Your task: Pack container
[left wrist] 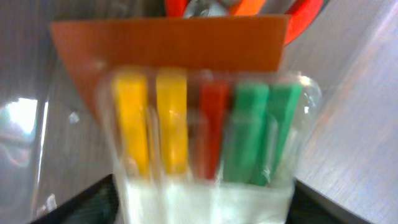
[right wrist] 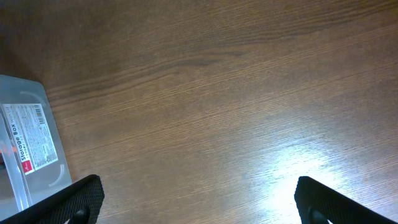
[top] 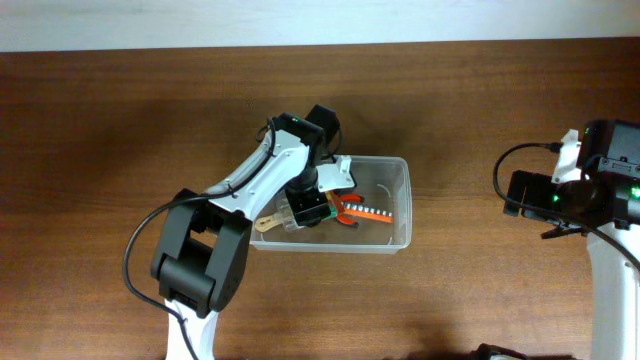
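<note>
The large clear plastic container stands mid-table. It also shows at the left edge of the right wrist view, with a label. Inside it lie orange-handled pliers and a strip of small pieces. My left gripper is over the container's left end, opening around a small clear box holding yellow, red and green pieces, backed by an orange card. The orange plier handles show just beyond it. My right gripper is open and empty over bare table at the right.
A wooden handle sticks out at the container's left end, under the left gripper. The right arm's base stands at the table's right edge. Brown wooden table surrounds the container.
</note>
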`<state>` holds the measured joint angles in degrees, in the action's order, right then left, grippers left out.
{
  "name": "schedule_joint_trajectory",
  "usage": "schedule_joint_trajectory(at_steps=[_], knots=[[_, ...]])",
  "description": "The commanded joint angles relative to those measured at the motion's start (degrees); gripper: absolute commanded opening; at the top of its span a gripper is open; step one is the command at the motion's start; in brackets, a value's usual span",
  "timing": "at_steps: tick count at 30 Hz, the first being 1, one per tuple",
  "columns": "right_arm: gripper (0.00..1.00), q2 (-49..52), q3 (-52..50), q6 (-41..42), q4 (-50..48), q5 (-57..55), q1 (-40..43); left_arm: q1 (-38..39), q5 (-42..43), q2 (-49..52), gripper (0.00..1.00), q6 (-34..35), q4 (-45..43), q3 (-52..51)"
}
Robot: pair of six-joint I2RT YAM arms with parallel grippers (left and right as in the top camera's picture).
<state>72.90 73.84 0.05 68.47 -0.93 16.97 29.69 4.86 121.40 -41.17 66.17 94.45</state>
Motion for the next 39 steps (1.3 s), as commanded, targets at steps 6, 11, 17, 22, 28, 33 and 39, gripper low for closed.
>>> schedule_joint_trajectory(at_steps=[6, 11, 17, 22, 28, 33, 39], knots=[[0.99, -1.0, 0.0, 0.5, -0.2, 0.5, 0.3, -1.9, -1.7, -4.2, 0.99, 3.3, 0.5, 1.5], [0.99, -3.3, 0.0, 0.1, -0.2, 2.7, -0.1, -3.0, -1.7, -12.0, 0.99, 4.6, 0.5, 1.5], [0.99, -10.6, 0.0, -4.2, -5.0, 2.9, -5.1, -5.0, -7.9, -25.1, 0.99, 10.0, -2.2, 1.5], [0.99, -11.8, 0.0, -4.5, -18.8, 2.9, -8.9, -11.5, -14.3, -32.3, 0.99, 21.4, -10.8, 1.5], [0.99, -5.7, 0.0, -4.6, -39.7, 3.5, -10.6, -21.1, -14.1, -32.5, 0.99, 29.2, -28.1, 1.5], [0.99, 0.1, 0.0, -8.7, -43.4, 3.0, -10.5, -26.4, -14.1, -31.5, 0.99, 29.2, -32.5, 1.3], [0.99, -0.1, -0.7, -8.9, -36.3, 0.0, -10.6, -30.0, -14.1, -32.2, 0.99, 31.5, -27.8, 1.1]])
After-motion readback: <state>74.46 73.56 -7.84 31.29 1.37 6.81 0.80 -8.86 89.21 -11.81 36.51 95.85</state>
